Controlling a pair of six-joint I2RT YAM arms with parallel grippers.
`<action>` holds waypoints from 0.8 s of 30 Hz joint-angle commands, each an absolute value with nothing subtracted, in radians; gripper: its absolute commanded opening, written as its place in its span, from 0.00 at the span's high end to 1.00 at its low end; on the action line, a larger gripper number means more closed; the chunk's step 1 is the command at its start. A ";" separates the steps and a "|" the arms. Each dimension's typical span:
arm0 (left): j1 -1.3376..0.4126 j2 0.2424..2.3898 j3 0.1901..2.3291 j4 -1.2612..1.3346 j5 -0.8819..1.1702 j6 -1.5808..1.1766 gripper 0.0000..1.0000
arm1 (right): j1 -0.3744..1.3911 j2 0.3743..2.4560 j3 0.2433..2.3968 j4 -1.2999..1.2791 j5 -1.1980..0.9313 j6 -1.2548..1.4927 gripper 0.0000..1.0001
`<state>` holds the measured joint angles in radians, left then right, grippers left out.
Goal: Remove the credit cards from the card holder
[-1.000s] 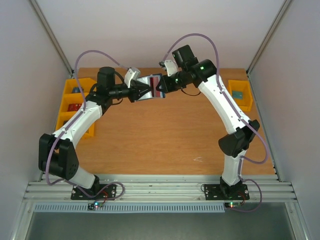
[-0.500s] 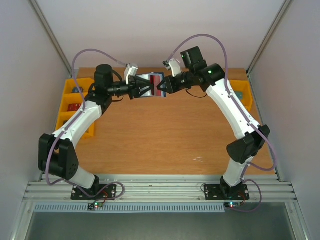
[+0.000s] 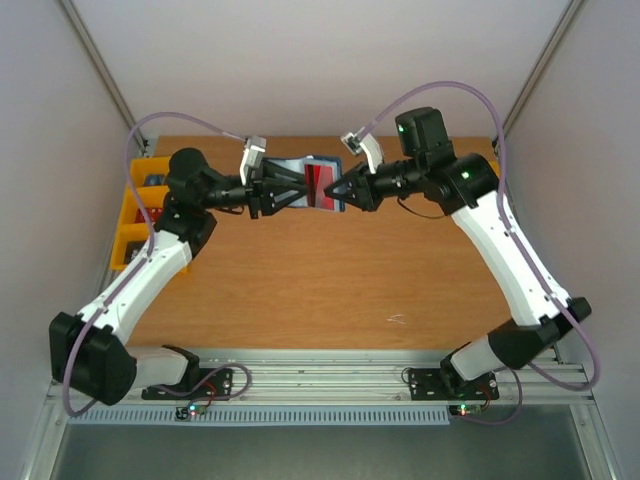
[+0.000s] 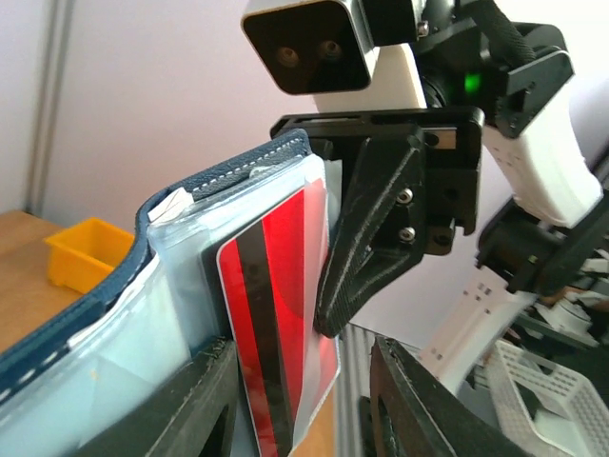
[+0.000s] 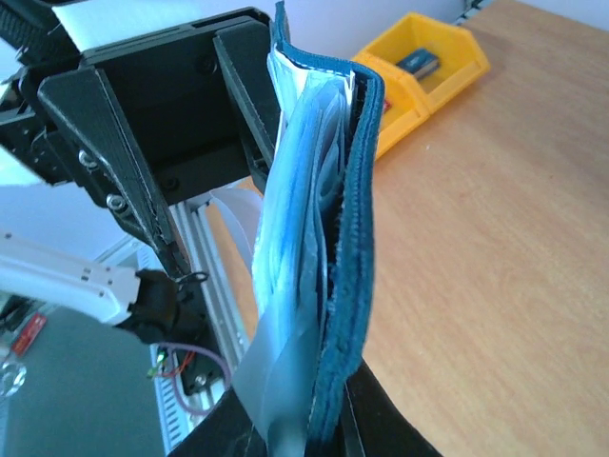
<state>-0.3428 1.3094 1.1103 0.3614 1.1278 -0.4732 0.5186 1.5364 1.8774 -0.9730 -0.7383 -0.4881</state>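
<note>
The navy card holder (image 3: 296,168) hangs in the air over the far middle of the table, held between both arms. My right gripper (image 3: 343,190) is shut on its edge; in the right wrist view the navy cover (image 5: 354,238) and clear sleeves (image 5: 290,257) are pinched at my right gripper (image 5: 309,424). A red credit card (image 4: 281,314) with a black stripe sticks out of a sleeve. It stands between the jaws of my left gripper (image 4: 303,357), which are open, with a gap between the card and the right-hand finger (image 4: 419,400). No grey card shows.
Yellow bins (image 3: 135,215) line the table's left edge, and one (image 5: 419,67) holds a small dark item. The orange-brown tabletop (image 3: 330,270) lies under the arms. Grey walls close both sides, and a metal rail (image 3: 320,380) runs along the near edge.
Both arms have lifted and shifted the card holder a little to the right. The left gripper's jaws have widened around the red card. The right gripper has stayed shut on the holder.
</note>
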 commanded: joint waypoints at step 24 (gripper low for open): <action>-0.536 1.086 1.120 0.095 1.102 -0.359 0.57 | 0.745 1.342 1.680 -0.708 -0.542 -0.359 0.99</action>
